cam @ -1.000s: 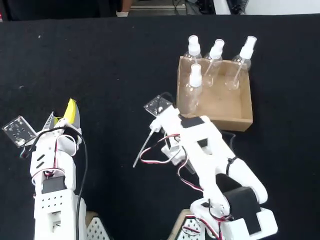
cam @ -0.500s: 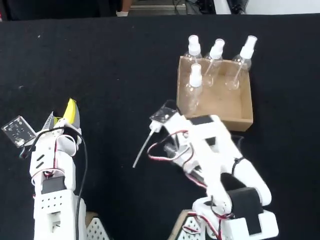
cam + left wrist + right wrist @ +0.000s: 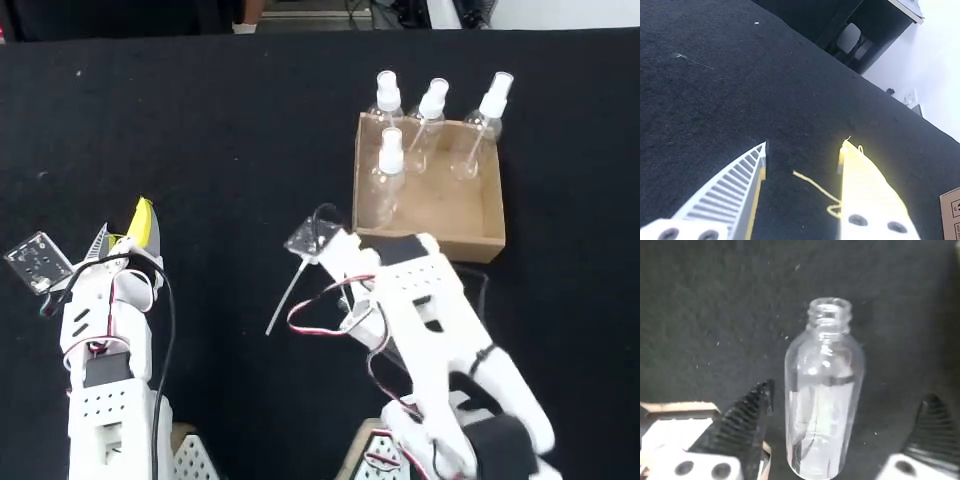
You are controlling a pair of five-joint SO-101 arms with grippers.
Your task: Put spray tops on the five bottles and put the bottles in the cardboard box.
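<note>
- Step in hand: the fifth, last bottle. Four bottles wearing spray tops stand in the cardboard box [image 3: 470, 243] at the far right of the worktop [image 3: 200, 120]: the three far bottles [image 3: 428, 120] lean along the far wall, and the near-left bottle [image 3: 382, 185] is in the near-left corner.
- The uncapped bottle [image 3: 822, 390] is clear, with its threaded neck bare. It lies between the fingers of the right gripper [image 3: 850, 392] with its neck pointing away from the wrist. It lies on its side.
- The loose spray top [image 3: 288, 292] lies on the worktop just left of the right arm [image 3: 420, 310]. Its white head is towards the box and its thin dip tube trails nearward and to the left.
- Right fingers: wide apart, one on each side of the uncapped bottle. A gap shows at each flank and neither touches the glass.
- Left gripper [image 3: 804, 146]: fingers apart, holding nothing, poised over bare black worktop at the near left, well apart from the box. A loose yellow thread [image 3: 815, 187] hangs by the yellow finger.
- Next move, as judged: the right fingers need to shut squarely on the bottle's body, low enough to leave the neck free. The spray top must then be picked up by its head and its tube threaded into the neck before it is seated.
- Risk, as judged: the round, smooth bottle may roll or tip if one finger meets it first, and the tube may catch on the rim.
</note>
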